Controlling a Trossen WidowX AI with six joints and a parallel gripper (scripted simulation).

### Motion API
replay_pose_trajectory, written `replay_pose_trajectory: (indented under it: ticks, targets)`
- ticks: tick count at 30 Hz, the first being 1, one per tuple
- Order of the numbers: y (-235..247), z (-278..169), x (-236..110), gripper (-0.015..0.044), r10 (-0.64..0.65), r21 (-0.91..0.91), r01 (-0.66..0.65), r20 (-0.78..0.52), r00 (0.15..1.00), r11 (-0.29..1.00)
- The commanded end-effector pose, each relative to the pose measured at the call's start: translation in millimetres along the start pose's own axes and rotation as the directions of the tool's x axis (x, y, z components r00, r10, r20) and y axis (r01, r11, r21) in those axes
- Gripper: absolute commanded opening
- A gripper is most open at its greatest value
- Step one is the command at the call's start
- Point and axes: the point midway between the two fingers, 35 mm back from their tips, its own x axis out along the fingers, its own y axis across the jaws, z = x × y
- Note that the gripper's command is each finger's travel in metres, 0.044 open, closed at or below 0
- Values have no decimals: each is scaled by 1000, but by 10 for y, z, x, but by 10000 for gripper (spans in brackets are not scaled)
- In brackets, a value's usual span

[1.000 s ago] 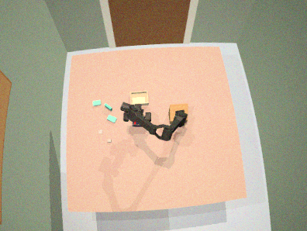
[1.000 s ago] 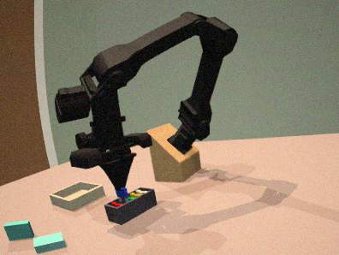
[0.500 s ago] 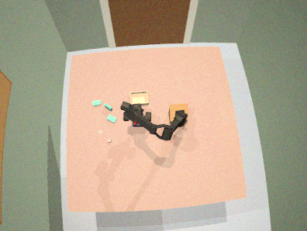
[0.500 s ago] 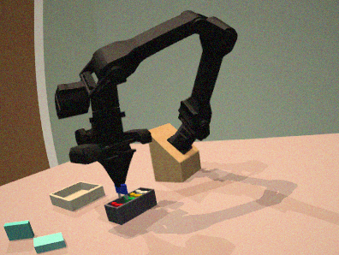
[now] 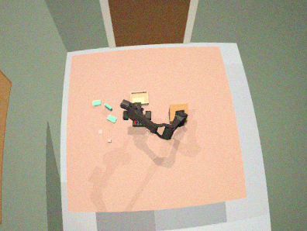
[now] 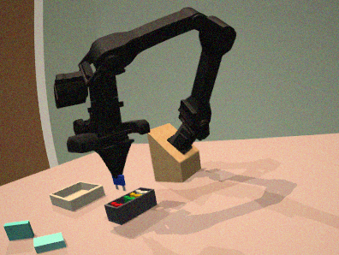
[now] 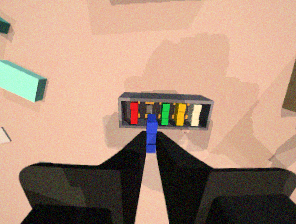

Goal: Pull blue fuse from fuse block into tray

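Observation:
My gripper (image 6: 118, 174) (image 7: 151, 135) is shut on the blue fuse (image 6: 119, 180) (image 7: 151, 131), which hangs upright with its prongs down, above the fuse block and clear of it. The dark fuse block (image 6: 121, 216) (image 7: 167, 97) stands below. It holds a red fuse (image 7: 134, 113), a green fuse (image 7: 165, 114), a yellow fuse (image 7: 180, 115) and a white fuse (image 7: 196, 115). The slot between red and green is empty. The beige tray (image 5: 146, 103) (image 6: 74, 205) stands beside the block and looks empty.
Teal blocks (image 5: 96, 102) (image 6: 50, 242) (image 7: 21, 81) lie to the side of the block and tray. Small pale pieces (image 5: 100, 132) (image 5: 109, 140) lie near them. The arm's base sits on a wooden wedge (image 5: 178, 107) (image 6: 169, 170).

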Motion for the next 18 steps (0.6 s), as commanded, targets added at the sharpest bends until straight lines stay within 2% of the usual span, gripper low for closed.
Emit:
replay_pose_trajectory:
  ticks: [1,18]
  targets:
    - [24,85,-31,0,1,-1,-1,7,1000,1000]
    - [137,1103,-103,0,5,1,-5,24,1000,1000]
